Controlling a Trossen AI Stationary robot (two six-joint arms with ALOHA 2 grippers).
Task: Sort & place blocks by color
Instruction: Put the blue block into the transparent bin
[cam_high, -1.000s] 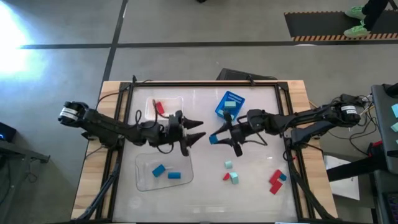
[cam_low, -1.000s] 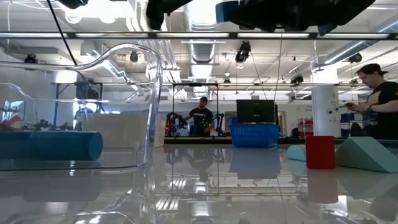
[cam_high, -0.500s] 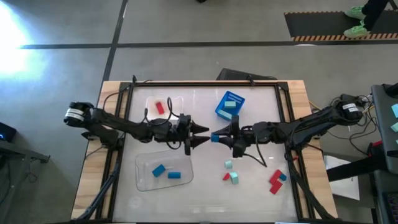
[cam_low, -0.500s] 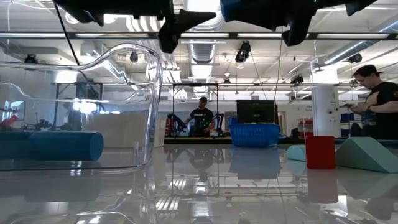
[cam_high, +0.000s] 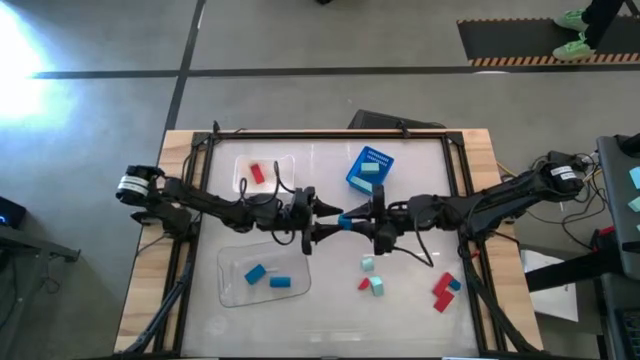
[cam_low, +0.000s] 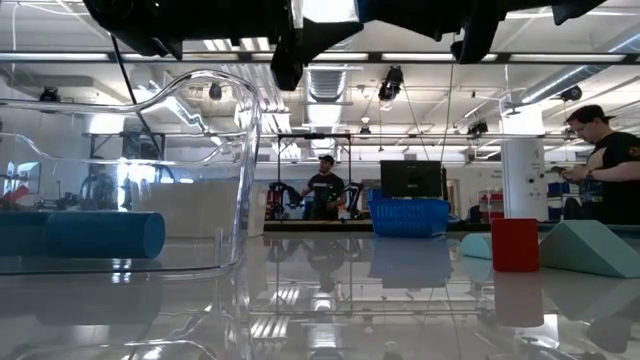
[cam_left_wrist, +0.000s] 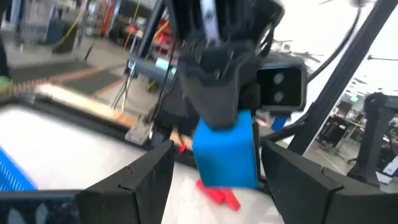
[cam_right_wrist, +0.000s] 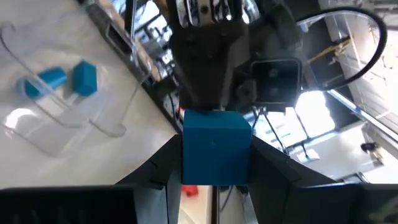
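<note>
Above the middle of the glossy worktop (cam_high: 330, 300), two dark robot arms meet tip to tip. The right hand (cam_high: 348, 219) is clamped on a blue block (cam_right_wrist: 216, 147), held in the air just toward the right arm's side of the clear tray (cam_high: 262, 272). The left hand (cam_high: 326, 219) faces it with fingers (cam_left_wrist: 135, 180) spread wide on either side of that block, not closed on it.

The clear tray, nearest the left arm, holds two more blue blocks (cam_high: 265, 276). A second clear tray (cam_high: 285, 165) beyond it holds a red block (cam_high: 256, 173). A blue basket (cam_high: 368, 169), farther from the clear tray toward the worktop's back edge, carries two mint blocks (cam_high: 371, 170). Loose blocks lie well apart from the clear tray toward the right arm: mint and red pieces (cam_high: 371, 283), then a red and blue cluster (cam_high: 444, 290) near the worktop's corner.
</note>
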